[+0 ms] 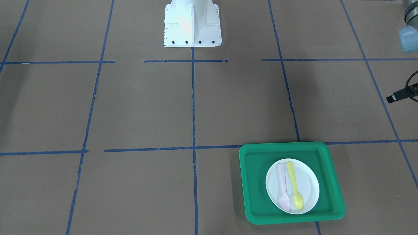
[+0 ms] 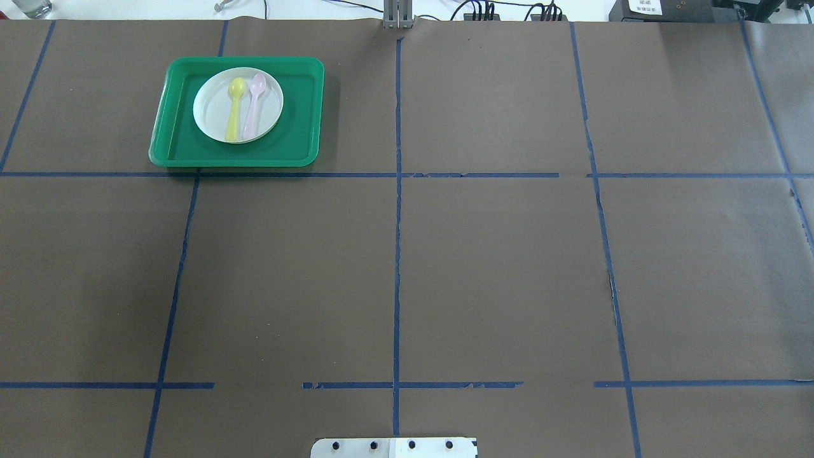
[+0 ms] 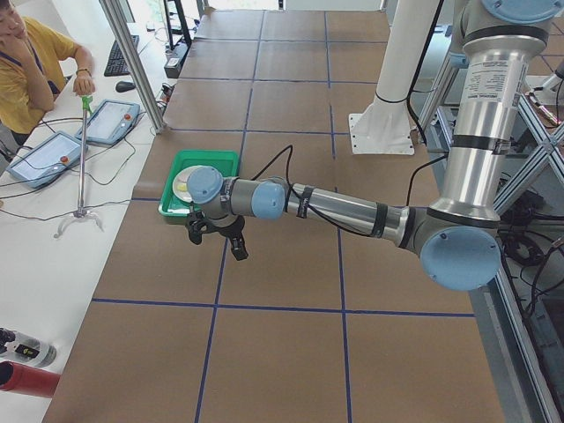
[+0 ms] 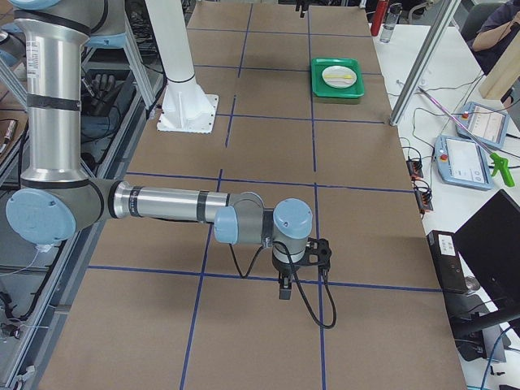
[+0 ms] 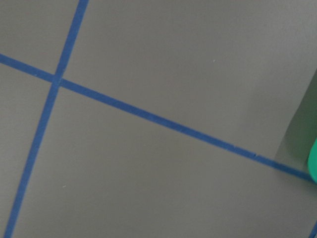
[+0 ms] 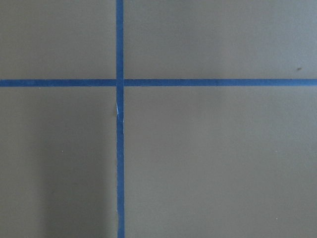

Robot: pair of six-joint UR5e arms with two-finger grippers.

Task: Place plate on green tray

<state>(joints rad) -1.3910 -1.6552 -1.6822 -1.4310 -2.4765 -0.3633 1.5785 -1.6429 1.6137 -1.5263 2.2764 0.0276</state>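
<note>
The white plate (image 1: 309, 186) lies inside the green tray (image 1: 254, 182), a little off its middle, with a pink spoon (image 1: 283, 187) and a yellow spoon (image 1: 295, 186) side by side on it. The overhead view shows the same plate (image 2: 210, 105) and tray (image 2: 299, 114) at the far left of the table. My left gripper (image 3: 234, 249) hangs over bare table just beside the tray; only a dark tip of it (image 1: 396, 97) shows in the front view, and I cannot tell its state. My right gripper (image 4: 284, 288) is far from the tray, state not readable.
The robot's white base (image 1: 192, 26) stands at the table's near-robot edge. Blue tape lines grid the brown table. A tray corner (image 5: 313, 161) shows at the left wrist view's right edge. An operator (image 3: 26, 70) and teach pendants (image 3: 44, 154) sit beyond the tray.
</note>
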